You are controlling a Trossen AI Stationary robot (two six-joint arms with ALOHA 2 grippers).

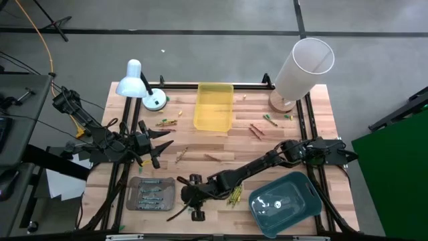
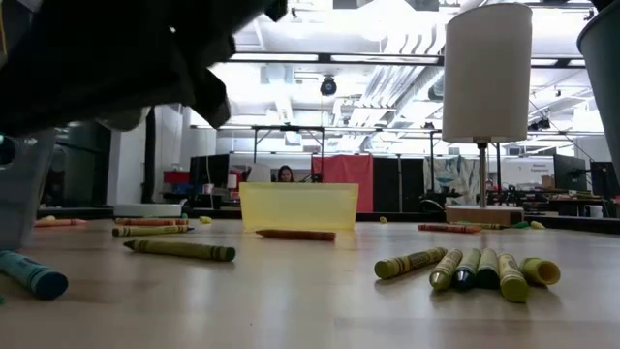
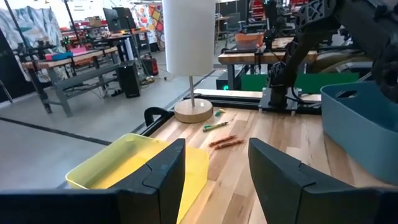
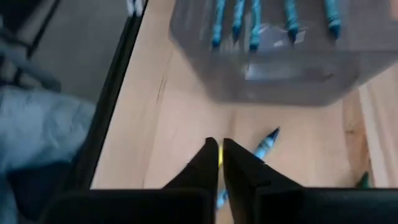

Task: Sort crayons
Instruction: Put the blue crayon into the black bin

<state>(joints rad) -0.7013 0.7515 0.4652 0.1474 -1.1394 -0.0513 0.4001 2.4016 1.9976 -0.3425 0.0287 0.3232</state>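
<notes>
Right pincer (image 4: 219,163): positioned low over the bench's front edge, just beside the grey tray; fingers nearly pressed together with only a narrow slit between them. A sliver of yellow shows in the slit, but whether a crayon is pinched cannot be told.
Probable reason for position: the loose blue crayon (image 4: 266,144) lies on the bench just outside the grey tray, near the fingertips; the arm appears placed to deal with it.
Left pincer (image 3: 214,177): spread and empty, held above the bench near the left edge, facing across toward the yellow tray; judged to be waiting.
Grey tray (image 1: 132,201): front left corner of the bench; holds several blue crayons laid side by side. Judged to be the bin for blue.
Yellow tray (image 1: 214,107): at the middle of the back edge; nothing is visible inside it.
Teal tray (image 1: 307,206): front right corner; appears empty.
Olive crayon cluster (image 1: 234,195): lies on the bench near the front edge, between the grey and teal trays, sticks touching side by side.
Remaining crayons: red-orange pair (image 1: 255,130) and green pieces (image 1: 270,120) toward the back right, near the lamp base (image 1: 279,104); others scattered left of the yellow tray. All are unsorted.
Progress estimate: blue mostly binned; other colours pending.
</notes>
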